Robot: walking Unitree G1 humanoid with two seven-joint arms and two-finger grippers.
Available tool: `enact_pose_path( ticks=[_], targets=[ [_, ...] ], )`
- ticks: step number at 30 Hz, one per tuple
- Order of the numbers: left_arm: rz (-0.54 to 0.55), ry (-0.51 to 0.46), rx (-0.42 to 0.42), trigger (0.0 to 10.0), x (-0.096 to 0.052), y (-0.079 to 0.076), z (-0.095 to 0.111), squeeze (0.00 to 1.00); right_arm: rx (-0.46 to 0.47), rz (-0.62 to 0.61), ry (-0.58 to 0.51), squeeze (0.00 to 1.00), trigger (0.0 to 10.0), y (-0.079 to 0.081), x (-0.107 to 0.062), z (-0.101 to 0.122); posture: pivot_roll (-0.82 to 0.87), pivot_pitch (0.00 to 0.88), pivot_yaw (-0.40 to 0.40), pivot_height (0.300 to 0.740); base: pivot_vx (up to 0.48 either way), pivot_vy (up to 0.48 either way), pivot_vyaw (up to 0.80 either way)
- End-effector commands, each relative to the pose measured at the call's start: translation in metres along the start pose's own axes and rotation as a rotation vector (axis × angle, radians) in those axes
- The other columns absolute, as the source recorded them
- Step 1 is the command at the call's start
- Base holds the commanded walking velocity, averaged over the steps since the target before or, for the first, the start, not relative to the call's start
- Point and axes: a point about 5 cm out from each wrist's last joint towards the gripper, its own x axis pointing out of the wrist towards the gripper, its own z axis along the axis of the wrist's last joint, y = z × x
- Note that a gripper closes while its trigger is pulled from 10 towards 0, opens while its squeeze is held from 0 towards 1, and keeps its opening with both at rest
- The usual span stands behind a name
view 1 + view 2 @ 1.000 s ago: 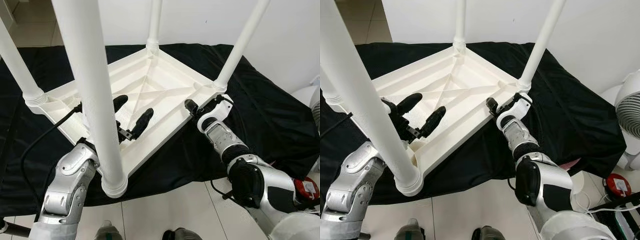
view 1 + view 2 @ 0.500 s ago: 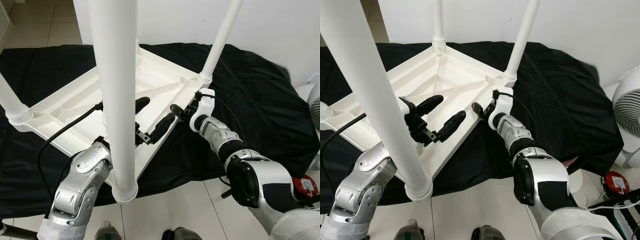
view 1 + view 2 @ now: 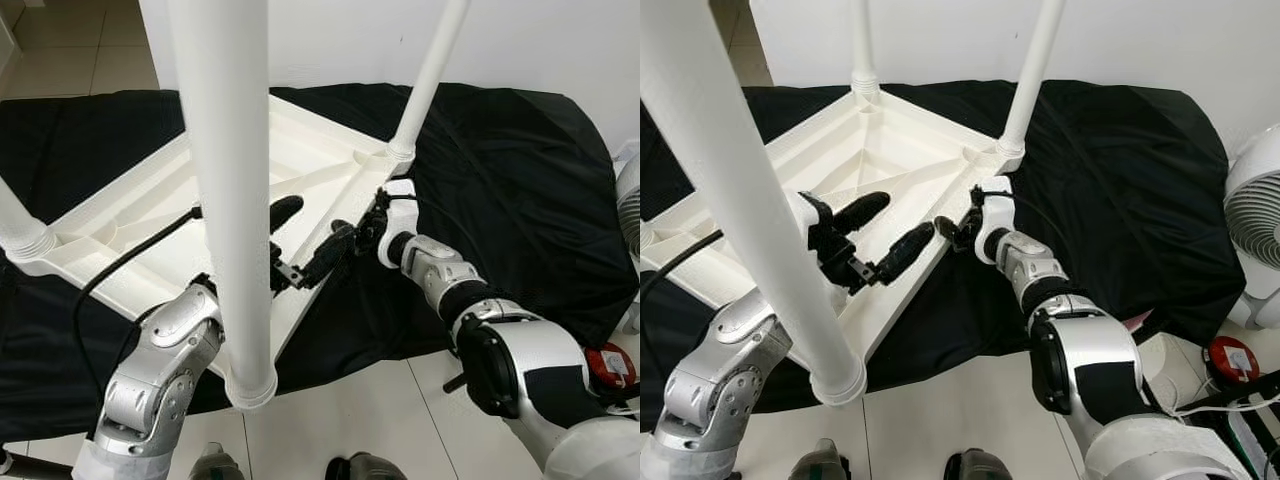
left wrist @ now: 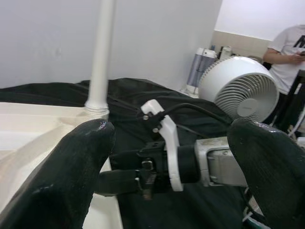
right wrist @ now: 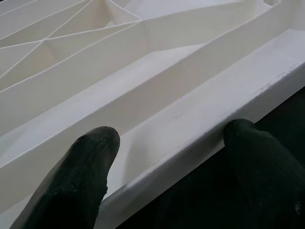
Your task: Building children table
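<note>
We've got the white children's table (image 3: pixel 890 150) flipped upside down on a black cloth (image 3: pixel 1120 170), legs pointing up — the nearest leg (image 3: pixel 232 200) runs right past the head camera. Our right gripper (image 3: pixel 952 229) sits at the tabletop's near edge with its fingers (image 5: pixel 86 176) spread, one on either side of the rim. Our left gripper (image 3: pixel 878 234) hovers over the ribbed underside, fingers apart, holding nothing. A white fan (image 4: pixel 238 93) stands off to the right — a person (image 4: pixel 288 52) stands behind it.
</note>
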Motion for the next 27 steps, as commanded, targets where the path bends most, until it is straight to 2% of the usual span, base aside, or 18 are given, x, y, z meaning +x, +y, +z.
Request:
enact_pose_path(
  ticks=[1, 4, 9, 12, 14, 16, 18, 19, 22, 27],
  targets=[
    [-0.041, 0.004, -0.012, 10.0, 0.002, -0.007, 0.001, 0.0, -0.028, 0.056, 0.022, 0.0, 10.0, 0.01, 0.003, -0.007, 0.15, 0.04, -0.039, 0.74, 0.0, 0.0, 0.0],
    [-0.051, 0.008, -0.019, 10.0, 0.002, -0.008, 0.002, 0.0, -0.023, 0.037, 0.012, 0.0, 10.0, 0.007, 0.001, -0.007, 0.15, 0.041, -0.038, 0.74, 0.0, 0.0, 0.0],
    [-0.059, 0.018, -0.041, 10.0, 0.002, -0.009, 0.002, 0.0, -0.036, 0.086, -0.013, 0.0, 10.0, 0.006, -0.003, -0.01, 0.14, 0.045, -0.034, 0.74, 0.0, 0.0, 0.0],
    [-0.067, 0.017, -0.046, 10.0, 0.004, -0.008, 0.001, 0.0, -0.05, 0.022, -0.027, 0.0, 10.0, -0.001, -0.005, -0.008, 0.12, 0.043, -0.027, 0.74, 0.0, 0.0, 0.0],
    [-0.067, 0.017, -0.046, 10.0, 0.004, -0.008, 0.001, 0.0, -0.05, 0.022, -0.027, 0.0, 10.0, -0.001, -0.005, -0.008, 0.12, 0.043, -0.027, 0.74, 0.0, 0.0, 0.0],
    [-0.049, 0.045, 0.011, 10.0, 0.001, -0.002, -0.004, 0.0, -0.014, -0.124, -0.091, 0.0, 10.0, -0.017, -0.013, -0.005, 0.12, 0.041, -0.034, 0.74, 0.0, 0.0, 0.0],
    [-0.049, 0.045, 0.011, 10.0, 0.001, -0.002, -0.004, 0.0, -0.014, -0.124, -0.091, 0.0, 10.0, -0.017, -0.013, -0.005, 0.12, 0.041, -0.034, 0.74, 0.0, 0.0, 0.0],
    [-0.035, 0.076, 0.051, 10.0, -0.003, 0.002, -0.009, 0.0, 0.0, -0.165, -0.126, 0.0, 10.0, -0.023, -0.018, -0.006, 0.12, 0.039, -0.038, 0.74, 0.0, 0.0, 0.0],
    [-0.034, 0.109, 0.092, 10.0, -0.011, 0.008, -0.011, 0.0, 0.014, -0.173, -0.177, 0.0, 10.0, -0.026, -0.027, -0.015, 0.12, 0.036, -0.05, 0.74, 0.0, 0.0, 0.0],
    [-0.065, 0.135, 0.11, 10.0, -0.021, 0.011, -0.012, 0.0, 0.011, -0.142, -0.217, 0.0, 10.0, -0.023, -0.035, -0.025, 0.12, 0.034, -0.051, 0.74, 0.0, 0.0, 0.0]
  ],
)
